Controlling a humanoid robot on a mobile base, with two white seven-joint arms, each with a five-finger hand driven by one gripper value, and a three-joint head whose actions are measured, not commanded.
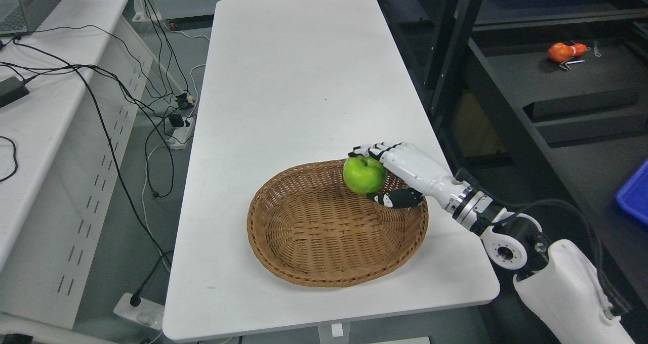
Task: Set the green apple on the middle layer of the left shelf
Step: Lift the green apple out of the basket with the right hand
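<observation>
A green apple is at the far right side of a woven wicker basket on the white table. My right hand is shut on the apple, fingers over its top and thumb below it. Whether the apple rests on the basket or is just above it cannot be told. The right arm comes in from the lower right. The left arm is out of view.
A dark metal shelf unit stands to the right of the table, with an orange object on one layer and blue bins. A white desk with cables stands to the left.
</observation>
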